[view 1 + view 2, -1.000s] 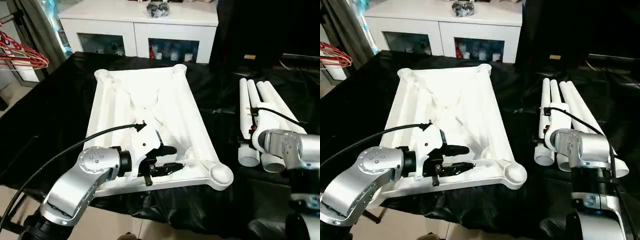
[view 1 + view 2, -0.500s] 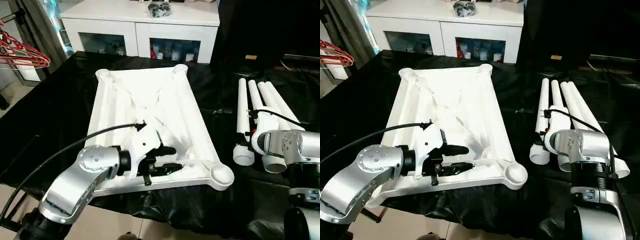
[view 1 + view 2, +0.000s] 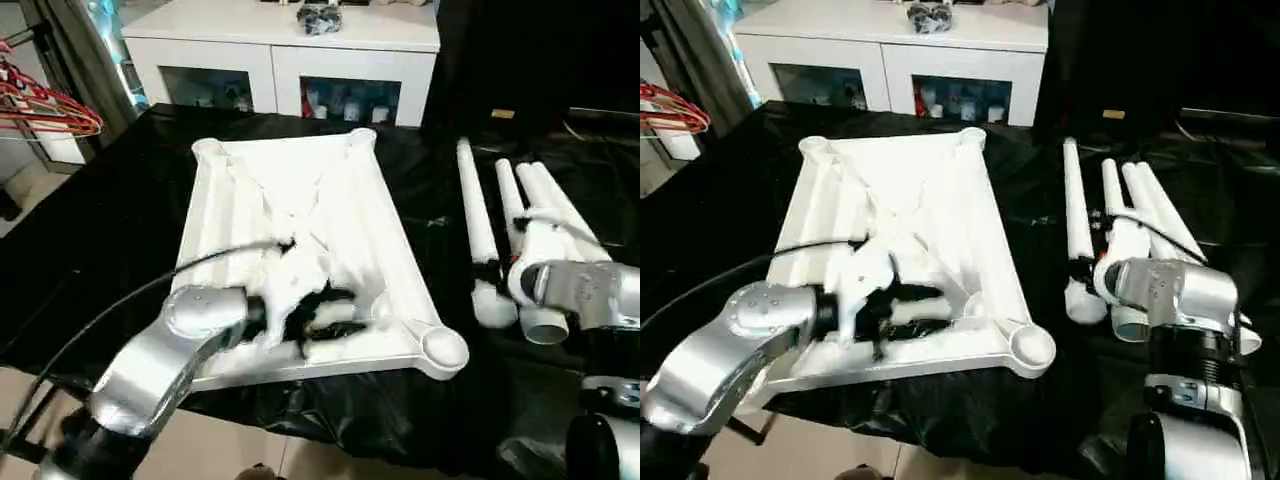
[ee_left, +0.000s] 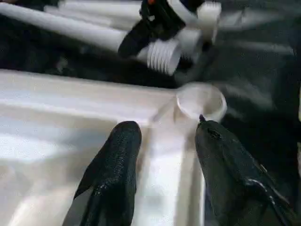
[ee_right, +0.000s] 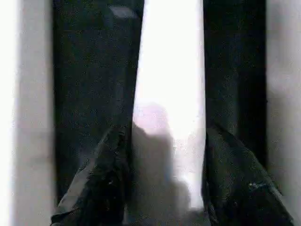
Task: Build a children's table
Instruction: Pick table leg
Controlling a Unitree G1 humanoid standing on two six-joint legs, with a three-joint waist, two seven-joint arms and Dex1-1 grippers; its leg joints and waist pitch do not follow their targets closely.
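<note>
Looking down from the head views, we find the table top [image 3: 300, 215] lying underside up on the black cloth [image 3: 120, 230], occupying the centre of the frame; its ribs face upward and round corner sockets stand at its corners, the lower-right socket [image 3: 443, 347] being plainly visible; the legs [image 3: 545, 215] lie side by side on the cloth at the right of the frame, well apart from the top; one leg [image 3: 476, 225] is set off to the left of the others, its thick end toward the lower edge of the frame.

We note the left gripper [image 4: 162, 146] over the near edge of the top, below frame centre in the head views; its wrist view shows the two black fingers [image 4: 117, 165] standing apart on either side of a raised rib beside the corner socket; whether they press that rib we cannot tell.

We note the right gripper [image 5: 167, 141] at the legs, at the right of the head views; its wrist view shows a white leg running between the two fingers [image 5: 110, 169], which flank it closely; we cannot tell whether they have clamped on it.

A white cabinet [image 3: 280, 50] with glass doors stands along the upper edge; red hangers [image 3: 45, 105] show at the upper left.
</note>
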